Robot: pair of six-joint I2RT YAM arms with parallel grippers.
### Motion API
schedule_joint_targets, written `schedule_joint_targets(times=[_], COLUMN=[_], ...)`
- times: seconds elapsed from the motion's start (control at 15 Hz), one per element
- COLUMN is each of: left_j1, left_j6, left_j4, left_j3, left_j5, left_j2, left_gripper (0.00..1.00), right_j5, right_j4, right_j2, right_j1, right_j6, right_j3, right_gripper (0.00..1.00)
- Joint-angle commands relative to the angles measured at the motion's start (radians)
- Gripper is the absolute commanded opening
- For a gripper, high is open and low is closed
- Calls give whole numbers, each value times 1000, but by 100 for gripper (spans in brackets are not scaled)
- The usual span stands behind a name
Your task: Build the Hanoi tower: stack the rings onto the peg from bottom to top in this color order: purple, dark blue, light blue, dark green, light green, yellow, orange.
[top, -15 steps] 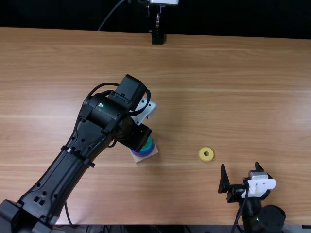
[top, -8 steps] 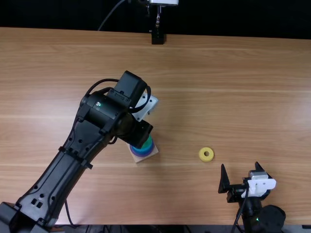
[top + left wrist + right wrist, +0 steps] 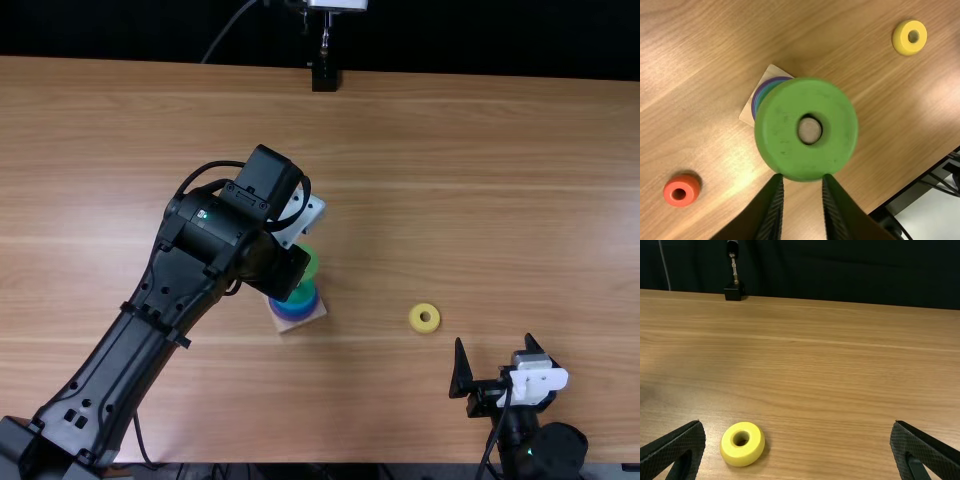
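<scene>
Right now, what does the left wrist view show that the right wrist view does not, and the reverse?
Left wrist view: the green ring at the fingertips of the left tool, the peg visible through its hole; edges of the purple ring and blue ring on the wooden base; the orange ring.

Right wrist view: a black stand at the far edge, a dark backdrop behind.

Both: the yellow ring lying on the table.
</scene>
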Motion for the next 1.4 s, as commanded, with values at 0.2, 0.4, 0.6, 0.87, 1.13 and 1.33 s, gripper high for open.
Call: schedule_joint_targets(times=[0.2, 0.4, 0.6, 0.87, 1.13, 1.33], left_j1=[-6, 1, 52, 170, 395, 423], left_j6=[-8, -6, -4, 0, 11, 18], left_j4=[-7, -11, -7, 22, 206, 632], left_j3=[32, 31, 34, 29, -207, -606], left_j5=[-6, -10, -12, -12, -12, -28], left_j2=[-3, -11, -30, -185, -440, -701], left_gripper=[53, 100, 100, 100, 100, 100], right_j5=[5, 5, 5, 5, 5, 5], right_j4=[-39, -37, -37, -39, -39, -39], right_j2=[-13, -13, -13, -13, -13, -13], right_j1=[-15, -15, -15, -15, -15, -15], right_j6=[-6, -6, -6, -6, -6, -6], right_j3=[-71, -71, -71, -71, -71, -71], right_gripper=[100, 100, 100, 100, 100, 100])
